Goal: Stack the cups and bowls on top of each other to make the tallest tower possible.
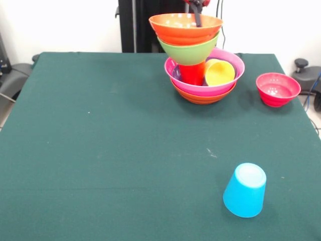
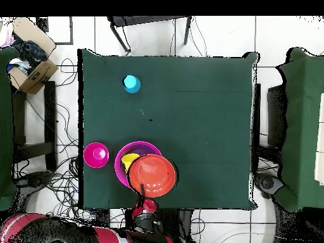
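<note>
Bowls and cups made up the tower [image 1: 200, 60], which stood near the table's [image 1: 100, 150] far edge. Its base was an orange bowl [image 1: 203, 96] under a magenta bowl [image 1: 220, 88]; inside stood a red cup [image 1: 192, 73] with a yellow cup [image 1: 219, 73] just beside it. On the red cup balanced a lime green bowl [image 1: 189, 51] and another orange bowl [image 1: 185, 25].

The gripper [image 1: 196, 15] reached into the top bowl; I could not tell whether its fingers grasped the rim.

Risk, as I judged: the wide bowls perched off-centre on one narrow cup could tip if nudged.

A crimson bowl [image 1: 277, 89] sat beside the tower; a blue cup [image 1: 245, 190] stood inverted, well apart. No writing was readable.
</note>
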Available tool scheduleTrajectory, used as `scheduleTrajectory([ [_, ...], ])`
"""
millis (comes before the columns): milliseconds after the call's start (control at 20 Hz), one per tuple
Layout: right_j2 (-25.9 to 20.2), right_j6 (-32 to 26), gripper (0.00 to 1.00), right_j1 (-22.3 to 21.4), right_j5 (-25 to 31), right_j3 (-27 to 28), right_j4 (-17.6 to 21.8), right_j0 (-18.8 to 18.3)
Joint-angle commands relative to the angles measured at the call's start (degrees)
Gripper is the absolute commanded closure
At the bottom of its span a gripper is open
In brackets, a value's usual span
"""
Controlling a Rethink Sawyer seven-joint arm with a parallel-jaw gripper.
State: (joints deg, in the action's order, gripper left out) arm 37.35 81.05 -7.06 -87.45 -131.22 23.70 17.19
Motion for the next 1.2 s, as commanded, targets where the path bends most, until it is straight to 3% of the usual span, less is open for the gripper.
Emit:
scheduleTrajectory([
  [50,-10.2,10.3,1.00,2.8,12.9,2.1,4.0,1.2],
  [400,-9.6,12.2,1.00,3.4,11.1,2.7,5.1,0.6],
  [750,-10.4,17.3,1.00,-3.0,13.8,1.6,9.2,-0.4],
  [1200,-11.7,20.9,1.00,-10.2,18.0,1.4,11.0,0.4],
])
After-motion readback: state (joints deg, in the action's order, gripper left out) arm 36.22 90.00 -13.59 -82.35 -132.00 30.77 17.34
